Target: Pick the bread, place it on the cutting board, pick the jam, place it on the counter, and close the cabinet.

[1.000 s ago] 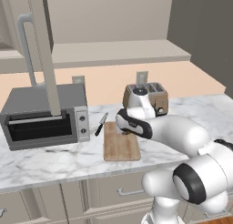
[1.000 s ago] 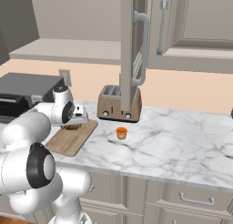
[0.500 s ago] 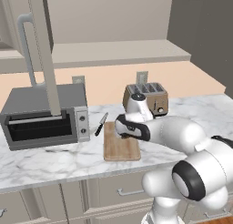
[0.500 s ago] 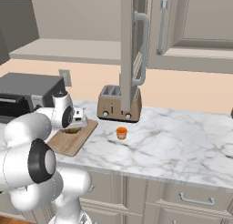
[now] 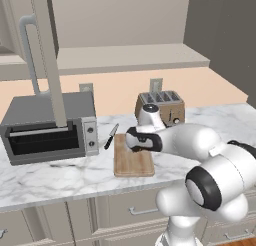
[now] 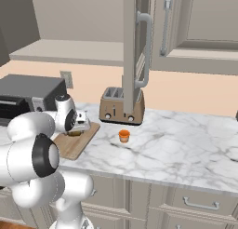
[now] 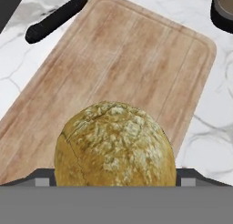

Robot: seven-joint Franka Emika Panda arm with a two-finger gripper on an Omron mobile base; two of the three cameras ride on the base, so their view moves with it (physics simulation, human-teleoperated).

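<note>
you are looking down on the bread [image 7: 114, 145], a cracked golden-brown roll low in the frame over the cutting board [image 7: 113, 63]. a black knife handle [image 7: 55, 19] lies on the marble counter [image 7: 18, 73] just off the board's upper-left edge.

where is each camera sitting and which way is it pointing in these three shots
Left base view: behind the arm on its left, facing forward and down at the counter; the white arm rises from lower right toward the cutting board.
Right base view: behind on the right, same counter; the arm rises from lower left, with the jam and toaster beyond.
Hand view: on the hand, looking down on the bread over the board.
Shared: both base views show the board, toaster and open cabinet door.
</note>
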